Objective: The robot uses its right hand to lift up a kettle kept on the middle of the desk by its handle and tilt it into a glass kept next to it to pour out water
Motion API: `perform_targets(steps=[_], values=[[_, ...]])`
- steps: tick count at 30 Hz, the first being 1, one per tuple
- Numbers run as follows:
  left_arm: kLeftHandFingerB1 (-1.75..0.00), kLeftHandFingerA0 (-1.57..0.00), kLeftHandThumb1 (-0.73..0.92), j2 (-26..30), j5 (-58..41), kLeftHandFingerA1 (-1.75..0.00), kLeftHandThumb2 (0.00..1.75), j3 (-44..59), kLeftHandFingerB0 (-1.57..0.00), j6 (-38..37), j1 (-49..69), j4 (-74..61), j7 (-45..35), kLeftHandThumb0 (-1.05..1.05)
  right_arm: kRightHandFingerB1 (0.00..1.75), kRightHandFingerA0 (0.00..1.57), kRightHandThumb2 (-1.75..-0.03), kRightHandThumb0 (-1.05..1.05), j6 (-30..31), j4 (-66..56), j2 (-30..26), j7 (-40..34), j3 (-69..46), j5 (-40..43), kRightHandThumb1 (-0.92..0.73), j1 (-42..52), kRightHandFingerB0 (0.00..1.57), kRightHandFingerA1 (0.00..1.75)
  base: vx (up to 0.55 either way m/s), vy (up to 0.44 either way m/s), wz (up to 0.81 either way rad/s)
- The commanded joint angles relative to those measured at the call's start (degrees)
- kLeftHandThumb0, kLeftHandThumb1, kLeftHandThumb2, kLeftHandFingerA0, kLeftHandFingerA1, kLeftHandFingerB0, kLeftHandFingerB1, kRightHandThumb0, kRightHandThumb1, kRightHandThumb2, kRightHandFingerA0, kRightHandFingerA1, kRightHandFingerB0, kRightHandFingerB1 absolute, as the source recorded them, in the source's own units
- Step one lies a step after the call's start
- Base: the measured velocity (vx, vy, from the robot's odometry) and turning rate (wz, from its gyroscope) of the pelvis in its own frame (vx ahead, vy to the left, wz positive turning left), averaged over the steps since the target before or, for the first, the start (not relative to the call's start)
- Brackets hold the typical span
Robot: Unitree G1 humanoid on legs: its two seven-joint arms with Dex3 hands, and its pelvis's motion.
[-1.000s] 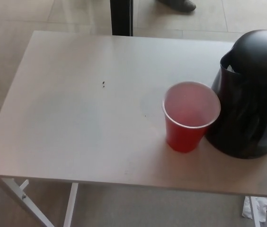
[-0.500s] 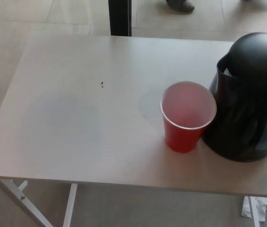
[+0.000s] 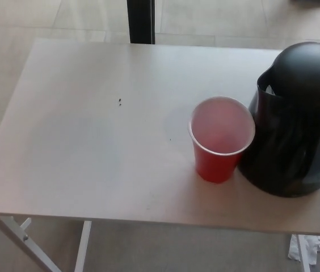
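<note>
Pouring is not yet beginning: the black kettle [image 3: 296,122] is standing upright on the desk [image 3: 92,141], at its right side, and the red cup [image 3: 221,139] is touching it on the left. Neither hand is showing, so their state is impossible to tell.

Count on the desk [image 3: 80,164]
One kettle [image 3: 296,124], one red cup [image 3: 219,141], one desk; a white scrap [image 3: 310,249] on the floor.
</note>
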Motion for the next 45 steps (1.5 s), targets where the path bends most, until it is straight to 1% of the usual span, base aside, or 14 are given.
perform_targets(steps=[1, 6, 7, 9, 14, 16, 17, 18, 21, 24, 26, 27, 41, 45], values=[[-1.12, -0.59, 0.60, 0.98, 0.11, -0.69, 0.72, 0.44, -0.37, -1.15, 0.62, 0.14, 0.03, -1.05, 1.55, 0.84, -1.23, -0.19, 6.63, -3.68, 4.94, -3.38, -1.62, 0.29, -0.46, 3.96, 0.75, 1.75, 0.00, 0.000, 0.00], [-1.12, -0.55, 0.61, 1.24, 0.29, -0.66, 0.72, 0.30, -0.35, -0.79, 0.17, 0.10, 0.33, -1.05, 1.56, 0.87, -1.13, -0.22, 4.78, -6.25, 6.20, -4.87, -3.30, -0.08, -0.53, 4.58, 0.75, 1.75, 0.00, 0.000, 0.00], [-1.12, -0.56, 0.61, 1.23, 0.28, -0.67, 0.72, 0.29, -0.35, -0.96, 0.24, 0.08, 0.15, -1.05, 1.24, 1.17, -1.15, -0.26, 3.04, -5.78, 5.73, -5.84, -2.83, -1.37, -0.50, 4.29, 0.98, 1.38, 0.00, 0.000, 0.00], [-1.11, -0.56, 0.62, 1.30, 0.44, -0.67, 0.72, 0.15, -0.35, -0.99, 0.05, 0.07, 0.20, -1.05, 1.50, 0.84, -1.18, -0.15, 4.25, -6.94, 4.89, -4.94, -2.01, -2.54, -0.48, 3.03, 0.77, 1.75, 0.00, 0.000, 0.00], [-1.10, -0.56, 0.63, 1.46, 0.65, -0.66, 0.72, -0.11, -0.36, -0.83, -0.17, 0.19, 0.24, -1.05, 1.30, 0.83, -1.06, -0.17, 12.58, -12.78, 4.02, -1.54, -1.15, -3.40, -0.52, 1.51, 0.77, 1.69, 0.00, 0.000, 0.00], [-1.11, -0.57, 0.62, 1.62, 0.44, -0.68, 0.73, 0.03, -0.38, -0.66, -0.24, -0.07, 0.09, -1.05, 0.94, 0.91, -0.97, -0.16, 14.06, -15.47, 3.01, -0.03, -0.73, -3.98, -0.56, 0.30, 0.78, 1.67, 0.00, 0.000, 0.00], [-1.11, -0.57, 0.62, 1.75, 0.50, -0.69, 0.72, -0.02, -0.37, -0.68, -0.34, -0.08, 0.08, -1.05, 0.83, 1.18, -1.03, -0.19, 15.06, -16.59, 3.09, 0.15, -0.92, -3.88, -0.49, -0.09, 0.77, 1.31, 0.00, 0.000, 0.00], [-1.10, -0.58, 0.63, 1.75, 0.34, -0.68, 0.71, 0.14, -0.37, -0.49, -0.49, 0.10, 0.11, -1.05, 0.69, 0.90, -0.84, -0.15, 16.94, -17.93, 3.22, 0.76, -1.13, -3.71, -0.60, -0.54, 0.77, 1.62, 0.00, 0.000, 0.00], [-1.10, -0.57, 0.63, 1.88, 0.52, -0.69, 0.72, -0.01, -0.38, -0.97, -0.54, 0.27, -0.13, -1.05, 1.02, 0.87, -0.89, -0.15, 19.12, -19.64, 2.97, 2.90, -1.34, -3.21, -0.58, -1.97, 0.81, 1.70, 0.00, 0.000, 0.00], [-1.05, -0.58, 0.63, 1.95, 0.43, -0.66, 0.71, 0.08, -0.42, -0.48, -0.67, 0.36, 0.27, -1.05, 1.11, 1.17, -1.11, -0.20, 16.15, -18.83, 2.40, 3.21, -1.22, -3.20, -0.46, -4.19, 0.92, 1.33, 0.00, 0.000, 0.00], [-1.07, -0.59, 0.62, 1.92, 0.39, -0.67, 0.71, 0.10, -0.40, -0.58, -0.65, 0.26, 0.29, -1.05, 1.24, 1.22, -1.19, -0.19, 13.76, -18.58, 1.83, 4.05, -1.14, -2.80, -0.41, -5.53, 1.02, 1.40, 0.00, 0.000, 0.00], [-1.09, -0.58, 0.62, 1.92, 0.36, -0.67, 0.71, 0.07, -0.38, -0.53, -0.57, 0.05, 0.19, -1.05, 1.54, 0.92, -1.36, -0.17, 13.68, -18.68, 1.72, 4.85, -1.17, -2.49, -0.34, -5.96, 0.87, 1.73, 0.00, 0.000, 0.00], [-1.09, -0.58, 0.62, 2.16, 0.53, -0.67, 0.72, -0.12, -0.38, -0.65, -1.03, 0.15, 0.12, -1.05, 1.04, 0.96, -0.95, -0.13, 18.56, -22.83, 2.22, 6.49, 0.05, -5.35, -0.54, -6.09, 0.91, 1.46, 0.00, 0.000, 0.00], [-1.08, -0.59, 0.62, 2.42, 0.66, -0.67, 0.72, -0.23, -0.37, -0.60, -1.29, 0.39, 0.20, -1.05, 1.40, 0.93, -1.07, -0.11, 13.33, -20.77, 1.31, 7.69, 0.00, -3.74, -0.57, -6.53, 0.82, 1.64, 0.00, 0.000, 0.00]])
